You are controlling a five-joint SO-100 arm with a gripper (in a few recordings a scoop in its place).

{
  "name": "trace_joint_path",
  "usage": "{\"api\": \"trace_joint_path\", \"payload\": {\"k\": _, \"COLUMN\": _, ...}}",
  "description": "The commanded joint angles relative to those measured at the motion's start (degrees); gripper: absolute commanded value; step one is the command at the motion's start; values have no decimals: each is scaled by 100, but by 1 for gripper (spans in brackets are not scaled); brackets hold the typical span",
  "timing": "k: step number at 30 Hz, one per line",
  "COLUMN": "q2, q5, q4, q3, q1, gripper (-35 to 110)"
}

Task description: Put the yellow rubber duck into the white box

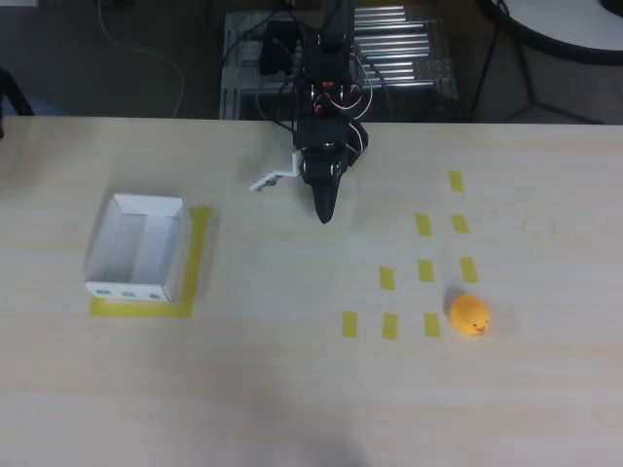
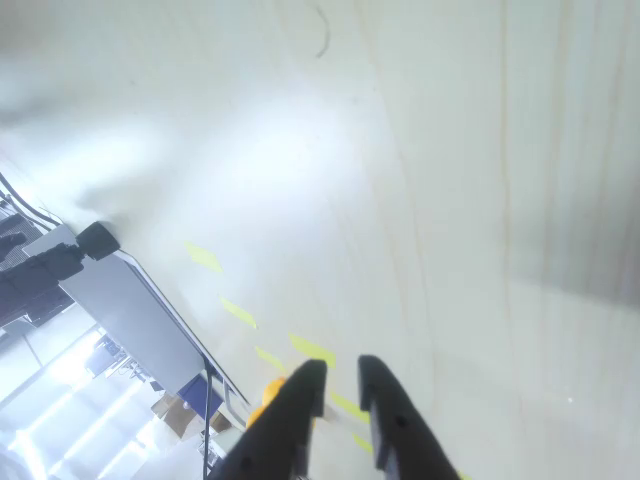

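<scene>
One claw (image 1: 324,216) tip-down, nr shut, empty.

Overhead cam is looking straight down on the whole table (image 1: 292,389), arm base sitting top center. Wrist cam is riding close behind the gripper (image 2: 340,375), tilting across the tabletop; both are catching the yellow tape strips (image 1: 425,270).
</scene>
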Motion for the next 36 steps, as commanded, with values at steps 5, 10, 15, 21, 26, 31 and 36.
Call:
{"api": "trace_joint_path", "payload": {"k": 5, "q2": 290, "q5": 0, "q4": 141, "q3": 44, "q1": -53, "gripper": 3}}
{"api": "trace_joint_path", "payload": {"k": 10, "q2": 290, "q5": 0, "q4": 141, "q3": 44, "q1": -53, "gripper": 3}}
{"api": "trace_joint_path", "payload": {"k": 15, "q2": 290, "q5": 0, "q4": 141, "q3": 44, "q1": -53, "gripper": 3}}
{"api": "trace_joint_path", "payload": {"k": 21, "q2": 290, "q5": 0, "q4": 141, "q3": 44, "q1": -53, "gripper": 3}}
{"api": "trace_joint_path", "payload": {"k": 26, "q2": 290, "q5": -167, "q4": 141, "q3": 44, "q1": -211, "gripper": 0}}
{"api": "trace_joint_path", "payload": {"k": 31, "q2": 290, "q5": -176, "q4": 141, "q3": 44, "q1": -202, "gripper": 0}}
{"api": "trace_joint_path", "payload": {"k": 36, "q2": 290, "q5": -176, "q4": 132, "q3": 44, "q1": -202, "gripper": 0}}
